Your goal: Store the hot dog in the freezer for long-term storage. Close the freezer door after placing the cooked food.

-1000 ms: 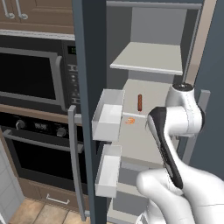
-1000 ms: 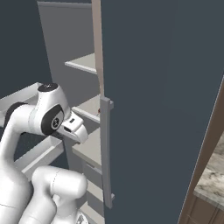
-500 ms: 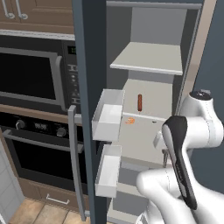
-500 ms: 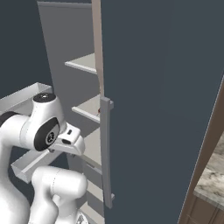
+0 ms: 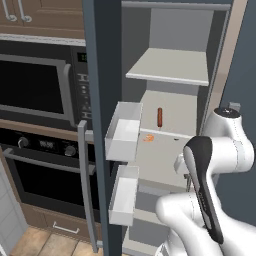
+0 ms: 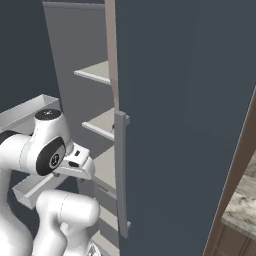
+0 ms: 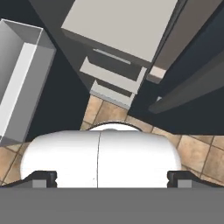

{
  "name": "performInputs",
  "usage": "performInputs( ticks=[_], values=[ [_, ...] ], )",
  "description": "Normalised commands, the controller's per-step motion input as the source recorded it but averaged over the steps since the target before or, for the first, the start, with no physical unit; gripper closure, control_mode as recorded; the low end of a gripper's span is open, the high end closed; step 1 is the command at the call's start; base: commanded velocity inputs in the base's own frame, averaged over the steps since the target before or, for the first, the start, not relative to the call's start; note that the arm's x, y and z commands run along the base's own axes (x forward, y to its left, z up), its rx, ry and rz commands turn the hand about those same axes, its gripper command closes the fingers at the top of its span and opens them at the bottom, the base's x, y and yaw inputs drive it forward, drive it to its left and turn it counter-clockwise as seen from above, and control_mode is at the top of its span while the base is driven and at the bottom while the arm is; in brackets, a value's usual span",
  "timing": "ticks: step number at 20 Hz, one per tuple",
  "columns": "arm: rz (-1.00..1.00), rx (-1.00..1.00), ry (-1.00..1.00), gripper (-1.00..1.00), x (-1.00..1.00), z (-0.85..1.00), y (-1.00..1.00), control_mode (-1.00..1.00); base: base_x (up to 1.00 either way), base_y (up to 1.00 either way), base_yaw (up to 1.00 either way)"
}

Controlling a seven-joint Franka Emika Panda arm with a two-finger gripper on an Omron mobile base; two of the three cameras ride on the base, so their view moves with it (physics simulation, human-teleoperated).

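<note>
The hot dog [image 5: 160, 117] lies on its own on the middle shelf of the open freezer [image 5: 172, 67], with a small orange item [image 5: 148, 138] on the next shelf down. The freezer door [image 5: 102, 75] stands swung open at the left, its white bins [image 5: 125, 131] facing inward. My gripper [image 7: 111, 178] is open and holds nothing, its fingertips [image 7: 43, 177] spread wide. It points down at the floor in front of the freezer's lower drawers [image 7: 114, 78]. My hand [image 6: 75, 164] hangs outside the compartment, lower than the hot dog's shelf.
A black microwave [image 5: 35, 90] and oven [image 5: 45, 170] are built in left of the open door. The door's long grey handle [image 5: 86, 185] points toward me. A closed blue door with its own handle [image 6: 121, 175] stands right of the compartment. Tan tiles [image 7: 197, 153] cover the floor.
My arm has drawn back out of the freezer and swung lower and to the right. The hot dog has stayed on the shelf. The gripper has stayed open.
</note>
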Motion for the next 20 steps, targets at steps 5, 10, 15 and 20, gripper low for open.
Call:
performInputs(
  ticks=[5, 10, 15, 20],
  values=[
    [-0.13, 0.0, -0.04, -1.0, -0.19, -0.02, 0.04, 1.0, -0.11, 0.0, -0.05],
    [0.0, 0.0, 0.0, -1.0, 0.0, 0.0, 0.0, 1.0, -0.75, 0.13, -0.37],
    [0.0, 0.0, 0.0, -1.0, 0.0, 0.0, 0.0, 1.0, -0.77, 0.36, -0.5],
    [0.0, 0.0, 0.0, -1.0, 0.0, 0.0, 0.0, 1.0, -0.96, 0.37, -0.61]
  ],
)
